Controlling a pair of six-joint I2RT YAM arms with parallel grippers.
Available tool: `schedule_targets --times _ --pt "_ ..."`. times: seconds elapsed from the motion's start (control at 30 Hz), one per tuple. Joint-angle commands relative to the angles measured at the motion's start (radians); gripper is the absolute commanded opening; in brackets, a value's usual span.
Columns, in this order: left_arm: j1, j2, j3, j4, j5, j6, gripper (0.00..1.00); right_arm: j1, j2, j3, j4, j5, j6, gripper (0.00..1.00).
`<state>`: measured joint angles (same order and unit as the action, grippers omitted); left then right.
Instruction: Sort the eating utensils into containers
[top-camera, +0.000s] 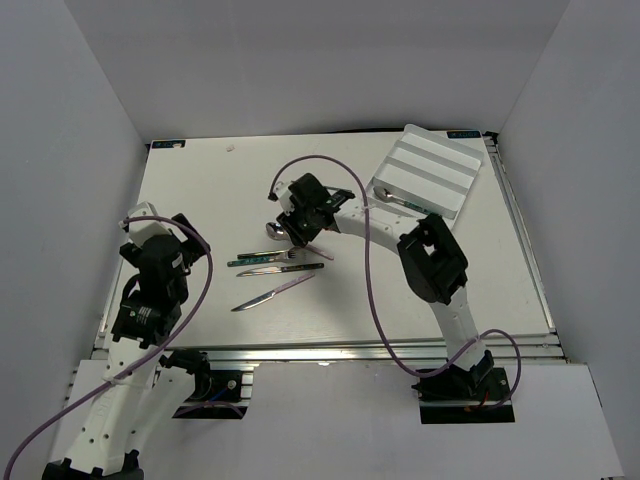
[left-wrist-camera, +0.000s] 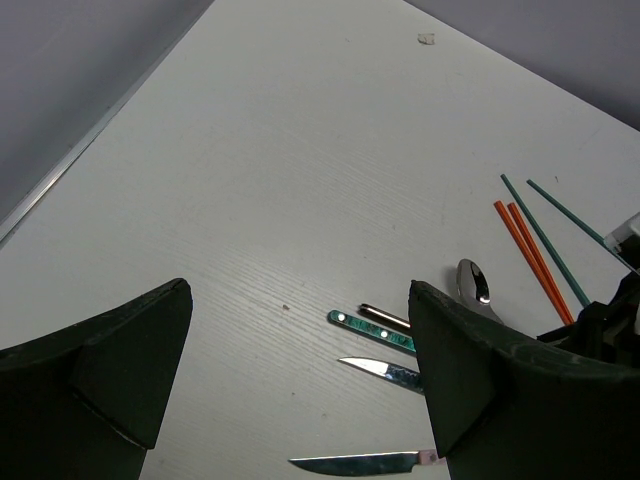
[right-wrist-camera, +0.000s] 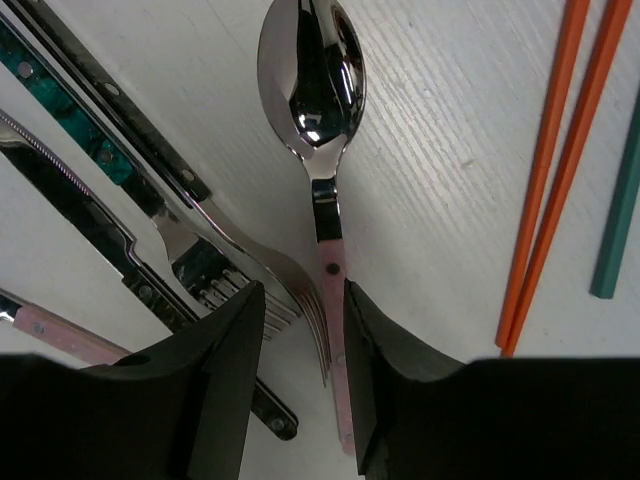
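One pink-handled spoon (right-wrist-camera: 318, 120) lies on the table (top-camera: 200, 190), its bowl toward twelve o'clock in the right wrist view. We see the right gripper (right-wrist-camera: 303, 320) straddling its handle, fingers a narrow gap apart and not pinched shut. The fork (right-wrist-camera: 225, 260) pokes its tines into that gap from eleven o'clock. Two orange chopsticks (right-wrist-camera: 555, 170) lie at three o'clock of the spoon, with a green chopstick (right-wrist-camera: 620, 200) just beyond them. The white tray (top-camera: 425, 165) sits at two o'clock on the table. The left gripper (left-wrist-camera: 298, 330), at eight o'clock, hangs wide open, holding nothing.
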<state>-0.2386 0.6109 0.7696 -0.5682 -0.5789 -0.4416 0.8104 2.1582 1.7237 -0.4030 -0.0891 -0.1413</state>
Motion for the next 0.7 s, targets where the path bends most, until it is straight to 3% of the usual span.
schedule_targets --times 0.0,0.3,0.5,0.67 --pt "0.002 0.0 0.002 0.005 -0.001 0.009 0.98 0.003 0.025 0.088 -0.013 0.026 -0.012 0.43" --pt "0.002 0.001 0.002 0.008 0.008 0.011 0.98 0.003 0.075 0.16 -0.011 0.045 -0.015 0.44" --pt "0.002 0.003 0.002 0.008 0.011 0.012 0.98 0.004 0.181 0.283 -0.117 0.02 -0.061 0.43" --pt "0.002 0.001 0.0 0.011 0.017 0.014 0.98 0.012 0.213 0.277 -0.161 0.006 -0.109 0.44"
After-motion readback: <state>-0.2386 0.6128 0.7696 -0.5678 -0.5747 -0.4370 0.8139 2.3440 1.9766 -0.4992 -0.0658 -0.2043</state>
